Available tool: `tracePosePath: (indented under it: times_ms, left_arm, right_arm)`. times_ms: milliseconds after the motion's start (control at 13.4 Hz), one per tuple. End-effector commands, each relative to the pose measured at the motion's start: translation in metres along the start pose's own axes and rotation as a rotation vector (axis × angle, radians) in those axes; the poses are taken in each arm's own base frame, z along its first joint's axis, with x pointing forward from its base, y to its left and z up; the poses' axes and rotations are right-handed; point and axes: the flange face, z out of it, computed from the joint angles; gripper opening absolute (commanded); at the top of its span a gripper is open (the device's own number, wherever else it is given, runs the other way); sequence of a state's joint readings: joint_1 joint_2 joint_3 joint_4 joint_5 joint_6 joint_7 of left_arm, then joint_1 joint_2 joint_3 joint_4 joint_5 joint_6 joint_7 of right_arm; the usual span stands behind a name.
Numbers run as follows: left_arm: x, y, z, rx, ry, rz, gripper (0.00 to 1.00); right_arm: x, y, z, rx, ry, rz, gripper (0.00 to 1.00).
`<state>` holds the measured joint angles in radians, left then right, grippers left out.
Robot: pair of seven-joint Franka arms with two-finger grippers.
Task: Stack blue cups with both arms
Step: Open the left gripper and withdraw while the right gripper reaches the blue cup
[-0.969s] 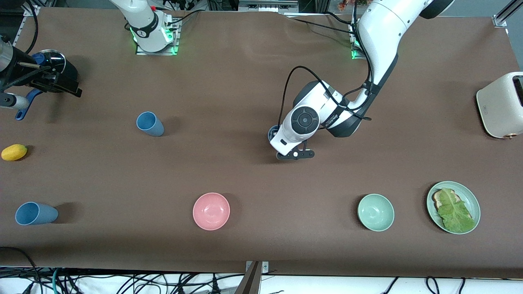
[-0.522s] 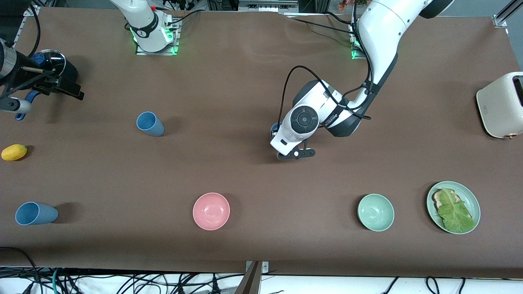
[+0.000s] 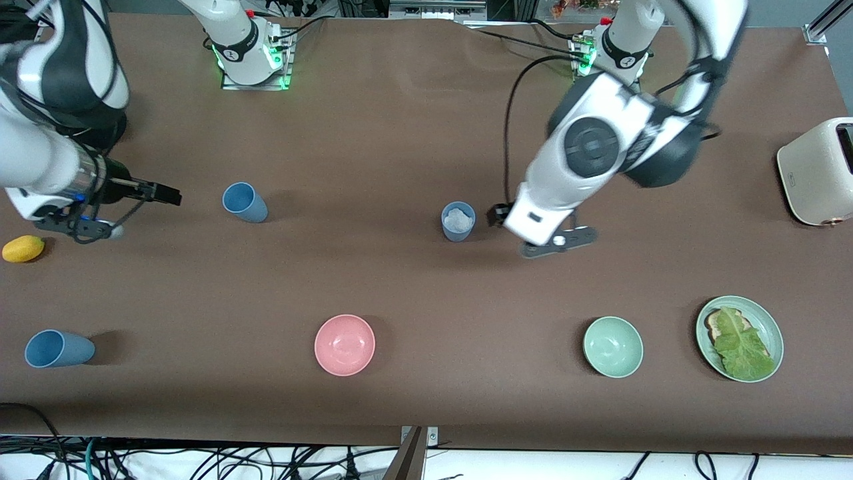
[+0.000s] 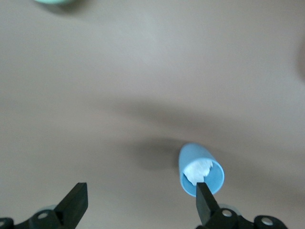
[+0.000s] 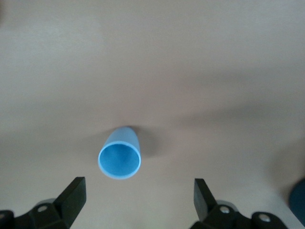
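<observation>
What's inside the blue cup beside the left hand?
The blue cup holds a crumpled white lump, seen in both the front and left wrist views. The lump hides the cup's bottom. The left hand is open, empty.

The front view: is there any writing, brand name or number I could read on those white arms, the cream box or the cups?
No text is readable.
White left arm: no lettering legible.
Cream toaster-like box: a small dark mark, too small to read.
Dusty-blue plastic cups: plain, no print.
</observation>
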<state>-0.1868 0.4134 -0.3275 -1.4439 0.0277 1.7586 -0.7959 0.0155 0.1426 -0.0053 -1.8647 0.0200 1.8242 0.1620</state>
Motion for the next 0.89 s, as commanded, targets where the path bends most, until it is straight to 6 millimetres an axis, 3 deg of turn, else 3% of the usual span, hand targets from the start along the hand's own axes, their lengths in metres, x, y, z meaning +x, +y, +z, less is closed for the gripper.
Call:
tracePosePath:
  times_ms: [0,224,298,522,671,820]
  left_arm:
    - [0.007,-0.044,-0.049,0.015,0.002,0.020,1.00]
    - [0.012,-0.079,-0.083,0.055,-0.048,0.068,1.00]
    - [0.020,-0.103,-0.096,0.045,-0.035,0.082,1.00]
    - [0.031,-0.159,-0.124,0.048,0.008,0.209,1.00]
    - [0.020,-0.195,-0.130,0.040,0.087,0.175,1.00]
    - [0.003,-0.213,-0.118,0.047,0.109,0.220,1.00]
  right_arm:
    - [-0.019,0.005,0.052,0.019,0.050,0.020,1.00]
    - [-0.028,0.008,0.096,0.024,0.094,0.021,1.00]
    - [-0.031,0.008,0.107,0.024,0.102,0.018,1.00]
    - [-0.041,0.008,0.117,0.020,0.086,-0.020,1.00]
    - [-0.047,0.007,0.122,0.018,0.080,-0.038,1.00]
    - [-0.047,0.005,0.123,0.016,0.079,-0.047,1.00]
